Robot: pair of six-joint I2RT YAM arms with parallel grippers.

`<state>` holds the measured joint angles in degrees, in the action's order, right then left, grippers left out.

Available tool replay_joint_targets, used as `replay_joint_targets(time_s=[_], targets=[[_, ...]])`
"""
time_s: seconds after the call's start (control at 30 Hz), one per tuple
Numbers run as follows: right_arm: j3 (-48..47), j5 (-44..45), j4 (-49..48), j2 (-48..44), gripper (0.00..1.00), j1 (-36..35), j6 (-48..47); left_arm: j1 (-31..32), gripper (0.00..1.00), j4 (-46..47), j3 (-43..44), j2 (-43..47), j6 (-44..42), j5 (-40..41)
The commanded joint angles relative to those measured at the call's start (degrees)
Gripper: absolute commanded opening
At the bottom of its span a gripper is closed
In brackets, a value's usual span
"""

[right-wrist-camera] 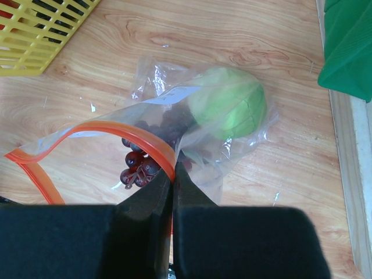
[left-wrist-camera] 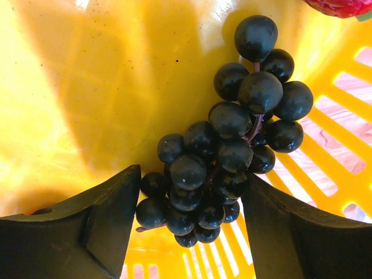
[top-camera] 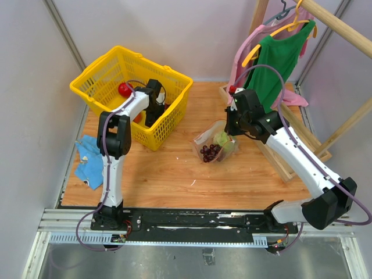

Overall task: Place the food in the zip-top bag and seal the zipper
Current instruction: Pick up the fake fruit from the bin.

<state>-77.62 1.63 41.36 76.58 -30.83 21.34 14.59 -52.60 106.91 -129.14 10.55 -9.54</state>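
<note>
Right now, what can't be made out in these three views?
- Left wrist view: most of the red fruit, cut off by the top edge.
- Top view: the left claw fingertips, hidden by its own wrist inside the basket.
- Right wrist view: the zipper near stretch, hidden behind the right claw.

Arms: two, a left arm (top-camera: 113,168) and a right arm (top-camera: 296,157); pincers: two, a left pincer (left-wrist-camera: 190,232) and a right pincer (right-wrist-camera: 172,192); yellow basket (top-camera: 165,125): one; zip-top bag (right-wrist-camera: 148,78): one, with one red-orange zipper (right-wrist-camera: 99,126); grape bunches: two, one dark grape bunch (left-wrist-camera: 232,145) in the basket and one reddish grape bunch (right-wrist-camera: 136,167) in the bag; light-green ball (right-wrist-camera: 229,104): one; red round fruit (top-camera: 124,89): one; blue cloth (top-camera: 90,163): one; hanging garments: two, one green garment (top-camera: 282,58), one pink garment (top-camera: 243,55).
</note>
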Motion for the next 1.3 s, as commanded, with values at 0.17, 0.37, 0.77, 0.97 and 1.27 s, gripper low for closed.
replay_joint_targets(time_s=[0.17,0.37,0.77,0.97,1.27], targets=[[-1.55,-0.56,-0.96,0.84,0.01,0.86,-0.27,-0.18,0.39,-0.22,-1.93,-3.22,0.25,1.53],[-1.90,-0.57,-0.99,1.03,0.01,0.86,-0.42,-0.18,0.07,0.05,-1.35,-0.06,0.60,3.46],[-2.43,-0.48,-1.02,1.17,0.01,0.90,-0.10,-0.18,0.01,-0.58,2.72,10.11,3.52,10.41],[-2.71,-0.66,-1.50,1.25,0.01,0.86,0.19,-0.10,0.00,-0.46,4.60,17.08,4.39,11.77],[-2.92,-1.14,-2.00,1.47,0.01,0.86,1.08,2.98,0.00,0.35,7.83,27.22,3.49,10.08]])
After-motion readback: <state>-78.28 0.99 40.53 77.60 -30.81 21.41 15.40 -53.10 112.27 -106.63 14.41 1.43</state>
